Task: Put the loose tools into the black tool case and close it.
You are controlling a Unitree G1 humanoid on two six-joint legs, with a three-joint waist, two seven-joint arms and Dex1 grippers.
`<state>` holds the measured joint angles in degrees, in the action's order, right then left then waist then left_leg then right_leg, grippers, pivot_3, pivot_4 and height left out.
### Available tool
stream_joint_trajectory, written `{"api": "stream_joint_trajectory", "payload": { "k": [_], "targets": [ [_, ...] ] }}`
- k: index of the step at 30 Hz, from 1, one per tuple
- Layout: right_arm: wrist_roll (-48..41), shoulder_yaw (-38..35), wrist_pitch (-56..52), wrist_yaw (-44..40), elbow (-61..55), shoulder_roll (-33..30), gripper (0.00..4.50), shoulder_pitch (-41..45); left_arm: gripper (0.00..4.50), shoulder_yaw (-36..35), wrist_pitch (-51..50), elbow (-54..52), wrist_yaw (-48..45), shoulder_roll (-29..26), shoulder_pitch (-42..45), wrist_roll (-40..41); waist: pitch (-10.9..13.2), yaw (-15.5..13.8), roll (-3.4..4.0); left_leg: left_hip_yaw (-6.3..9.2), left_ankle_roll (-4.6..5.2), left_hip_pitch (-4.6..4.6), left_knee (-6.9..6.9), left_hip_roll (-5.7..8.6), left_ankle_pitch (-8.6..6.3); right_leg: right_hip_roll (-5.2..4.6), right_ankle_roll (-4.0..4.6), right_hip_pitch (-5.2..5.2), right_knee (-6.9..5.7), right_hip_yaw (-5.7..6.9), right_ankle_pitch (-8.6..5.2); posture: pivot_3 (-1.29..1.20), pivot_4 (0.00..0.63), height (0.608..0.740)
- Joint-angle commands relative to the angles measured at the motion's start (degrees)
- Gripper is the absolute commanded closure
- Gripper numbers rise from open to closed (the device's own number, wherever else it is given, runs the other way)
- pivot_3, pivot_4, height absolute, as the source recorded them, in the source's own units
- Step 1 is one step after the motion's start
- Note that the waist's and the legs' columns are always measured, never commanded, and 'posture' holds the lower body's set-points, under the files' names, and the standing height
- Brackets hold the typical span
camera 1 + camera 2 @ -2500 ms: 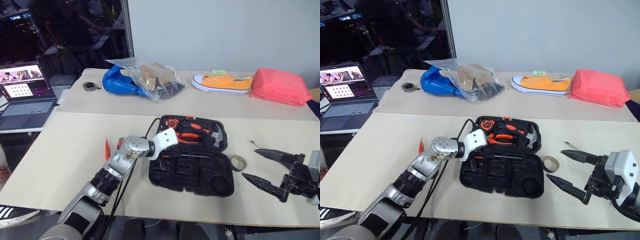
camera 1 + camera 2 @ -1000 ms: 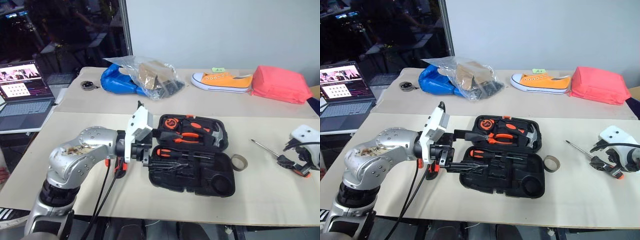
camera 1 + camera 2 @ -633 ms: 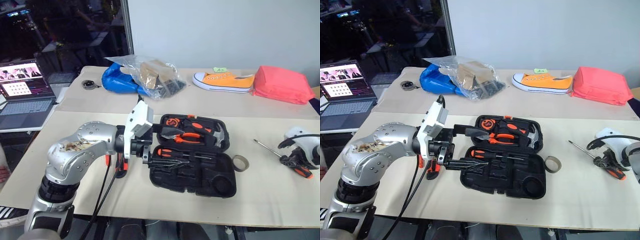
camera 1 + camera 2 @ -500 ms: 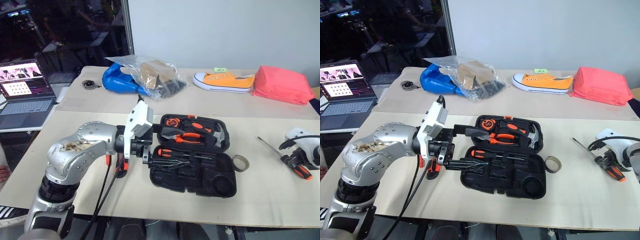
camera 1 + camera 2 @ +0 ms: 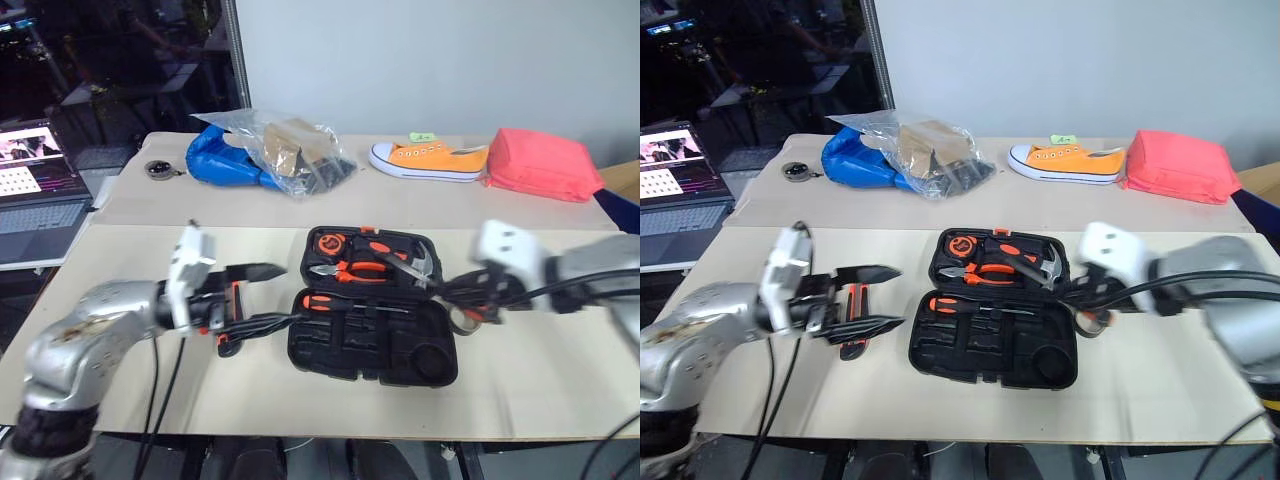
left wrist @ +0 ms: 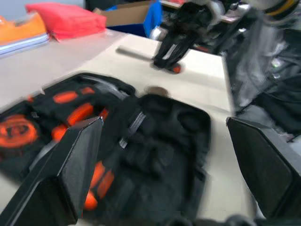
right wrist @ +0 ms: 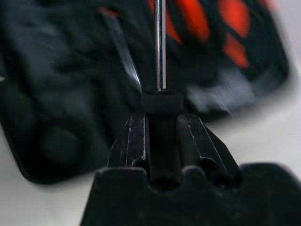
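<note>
The black tool case (image 5: 992,325) lies open on the desk (image 5: 1140,390), with hammer and pliers already in its far half. The right gripper (image 7: 160,120) has its jaws narrow, clamped on the black handle of a screwdriver (image 7: 160,47), whose steel shaft points out over the case. From the head views this arm hangs just beside the right edge of the case, near the tape roll (image 5: 462,322). The left gripper (image 5: 868,298) hovers to the left of the case with its jaws wide and empty, well above an orange-black tool (image 5: 850,300) that lies on the desk there.

The step in hand seems to be to lay the screwdriver into a free recess in the near half of the case. To do it well, I think the shaft must first be turned along the recess, then lowered flat, and the jaws opened only when the handle sits in. The left gripper should stay outside the case meanwhile.
</note>
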<state>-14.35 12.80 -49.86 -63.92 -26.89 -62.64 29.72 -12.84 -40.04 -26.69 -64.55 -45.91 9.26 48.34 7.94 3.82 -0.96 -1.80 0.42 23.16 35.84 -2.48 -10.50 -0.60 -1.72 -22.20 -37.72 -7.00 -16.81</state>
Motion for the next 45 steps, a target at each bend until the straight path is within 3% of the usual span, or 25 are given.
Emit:
{"api": "stream_joint_trajectory", "payload": {
  "k": [1,9,24,33,35,39,42,45],
  "targets": [
    [8.05,9.6,5.48,-2.6,3.5,0.9,4.04,6.88,0.0,-5.2,0.44,-3.16,-4.47,-3.83,-4.61,3.23,0.01,-0.43,0.04,-0.14,0.0,0.02,-0.01,-0.02,0.0,-0.08,-0.01,-0.02,0.09,0.01,-0.01,0.0,0.15,0.74],
    [13.35,18.23,7.82,-6.08,4.95,3.28,4.04,9.01,0.0,-9.42,3.75,-4.59,-6.46,-5.83,-11.84,1.99,0.01,-1.4,0.03,-0.25,-0.04,0.31,-0.09,-0.08,-0.45,-0.12,0.48,-0.27,0.12,0.14,-0.1,0.0,0.15,0.74],
    [14.24,18.71,4.14,-7.85,2.65,4.26,4.04,7.56,0.0,-7.48,5.54,-4.37,-4.38,-5.22,-11.54,1.36,0.02,-1.39,0.01,-0.24,-0.09,0.09,0.05,-0.15,-0.58,-0.02,0.6,-0.12,-0.1,0.2,-0.24,0.0,0.15,0.74],
    [16.53,20.53,3.88,-6.93,7.3,6.41,4.04,7.5,0.0,-6.23,6.55,-4.7,-3.5,-5.09,-11.42,1.21,0.02,-1.12,-0.03,-0.23,-0.09,0.01,0.04,-0.23,-0.58,0.09,0.68,-0.1,-0.18,0.2,-0.26,0.0,0.15,0.74],
    [16.44,20.4,4.14,-7.24,7.54,6.44,3.0,7.24,0.0,-6.11,6.61,-4.78,-3.49,-5.12,-11.41,1.14,0.02,-1.18,-0.04,-0.23,-0.09,-0.05,0.07,-0.23,-0.58,0.08,0.67,-0.05,-0.21,0.2,-0.26,0.0,0.15,0.74],
    [13.55,16.76,3.6,-7.75,5.79,6.85,1.75,6.75,0.0,-5.81,6.42,-4.8,-3.28,-5.1,-11.07,1.25,0.0,-1.3,-0.09,-0.26,-0.1,-0.1,0.1,-0.23,-0.58,0.07,0.67,-0.01,-0.2,0.21,-0.27,0.0,0.15,0.74],
    [8.9,10.94,3.68,-9.0,3.06,6.58,1.59,5.42,0.0,-5.66,6.46,-4.65,-3.35,-5.08,-11.05,1.18,-0.02,-1.2,-0.15,-0.26,-0.1,-0.07,0.09,-0.27,-0.58,0.12,0.69,-0.05,-0.21,0.21,-0.29,0.0,0.15,0.74],
    [0.63,-0.81,9.31,-7.55,2.21,10.65,1.59,0.26,0.0,-5.04,6.54,-4.42,-3.23,-4.91,-10.69,1.0,-0.01,-1.19,-0.16,-0.23,-0.07,0.01,0.01,-0.26,-0.6,0.16,0.8,-0.12,-0.26,0.22,-0.35,0.0,0.15,0.74]
  ]
}}
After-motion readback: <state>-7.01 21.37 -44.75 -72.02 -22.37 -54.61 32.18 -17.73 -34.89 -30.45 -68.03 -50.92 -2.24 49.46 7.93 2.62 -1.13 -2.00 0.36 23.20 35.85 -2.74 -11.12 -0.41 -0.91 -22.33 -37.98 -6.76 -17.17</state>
